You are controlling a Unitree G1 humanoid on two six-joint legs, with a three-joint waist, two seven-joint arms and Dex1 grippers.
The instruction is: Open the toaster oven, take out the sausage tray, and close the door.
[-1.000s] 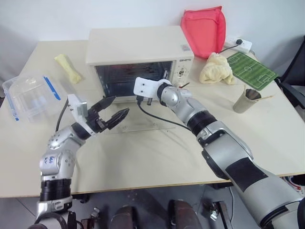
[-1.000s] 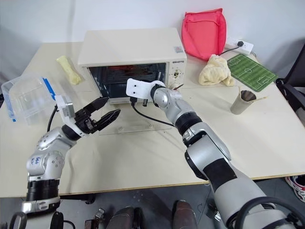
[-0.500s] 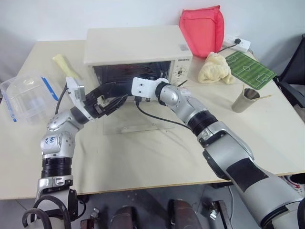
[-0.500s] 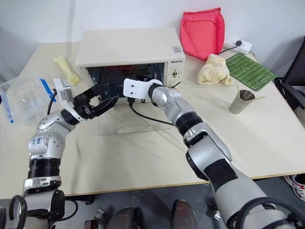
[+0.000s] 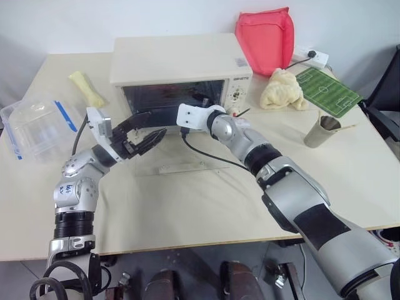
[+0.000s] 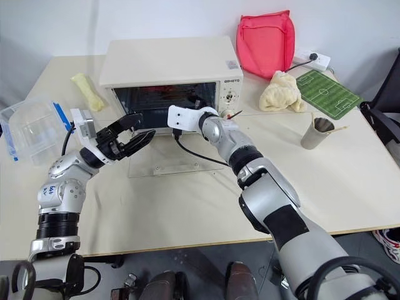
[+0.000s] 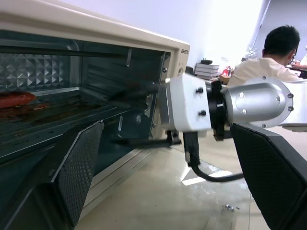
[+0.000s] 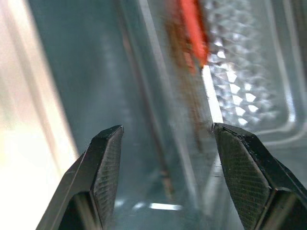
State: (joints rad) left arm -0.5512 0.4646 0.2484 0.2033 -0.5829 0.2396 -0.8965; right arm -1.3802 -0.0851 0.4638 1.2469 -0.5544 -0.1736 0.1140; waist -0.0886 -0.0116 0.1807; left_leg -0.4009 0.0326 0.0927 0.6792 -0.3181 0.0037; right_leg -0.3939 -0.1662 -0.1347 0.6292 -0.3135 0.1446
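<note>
Reaching into the mouth of the toaster oven (image 5: 181, 69), the right gripper (image 8: 165, 158) has its fingers spread wide with nothing between them, the sausage tray (image 8: 201, 91) and its red sausage (image 8: 194, 26) just ahead. The left gripper (image 5: 145, 130) hangs before the cavity, fingers wide and empty. The door (image 5: 178, 164) lies flat on the worktop (image 5: 206, 206).

Left black two-fingered gripper (image 5: 142, 130): jaws spread wide, arm raised. Right black two-fingered gripper (image 8: 168, 177): jaws parted, arm extended forward.
</note>
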